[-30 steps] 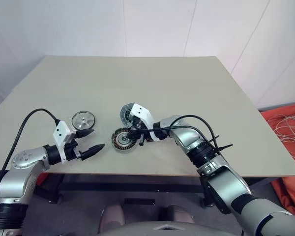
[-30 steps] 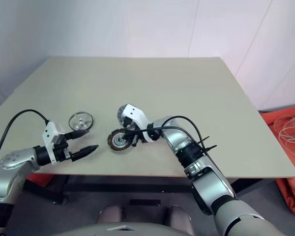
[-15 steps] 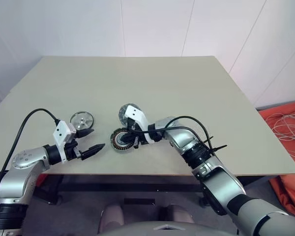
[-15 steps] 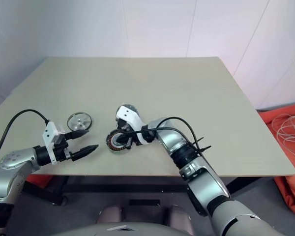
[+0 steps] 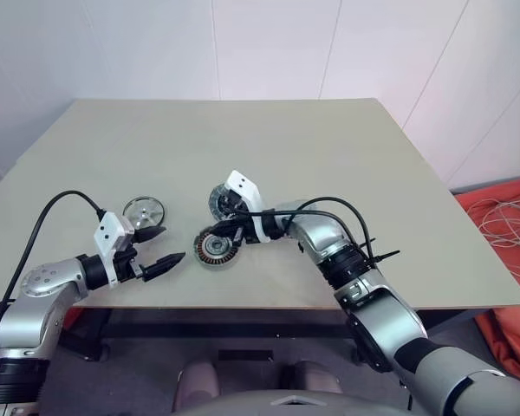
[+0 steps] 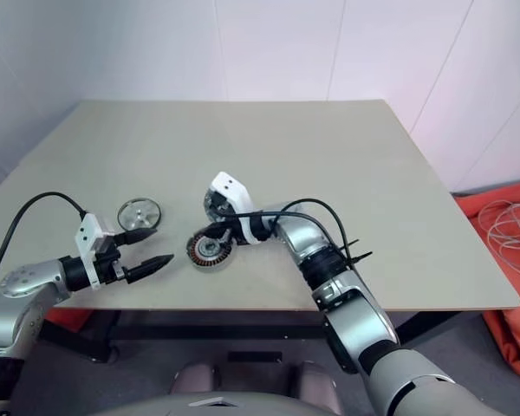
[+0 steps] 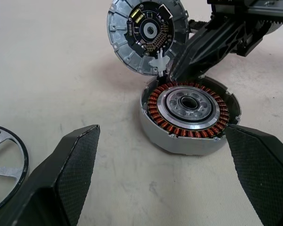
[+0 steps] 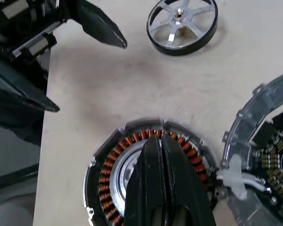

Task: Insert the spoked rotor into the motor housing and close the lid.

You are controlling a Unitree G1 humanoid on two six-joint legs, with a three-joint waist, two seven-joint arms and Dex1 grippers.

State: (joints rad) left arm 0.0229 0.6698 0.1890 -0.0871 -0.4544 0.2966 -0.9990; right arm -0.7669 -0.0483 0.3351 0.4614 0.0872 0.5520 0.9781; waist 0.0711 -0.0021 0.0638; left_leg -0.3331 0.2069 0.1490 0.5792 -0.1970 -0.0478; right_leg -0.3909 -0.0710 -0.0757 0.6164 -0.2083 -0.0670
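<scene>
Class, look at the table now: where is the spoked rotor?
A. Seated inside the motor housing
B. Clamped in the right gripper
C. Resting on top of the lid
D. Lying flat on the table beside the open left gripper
D: the spoked rotor lies flat on the table next to the open left gripper, apart from the motor housing, whose windings are uncovered.

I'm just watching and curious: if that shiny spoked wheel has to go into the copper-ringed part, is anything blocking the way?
Yes. The right gripper hangs with shut jaws right over the open top of the motor housing. The bare table between the spoked rotor and the housing holds nothing.
</scene>
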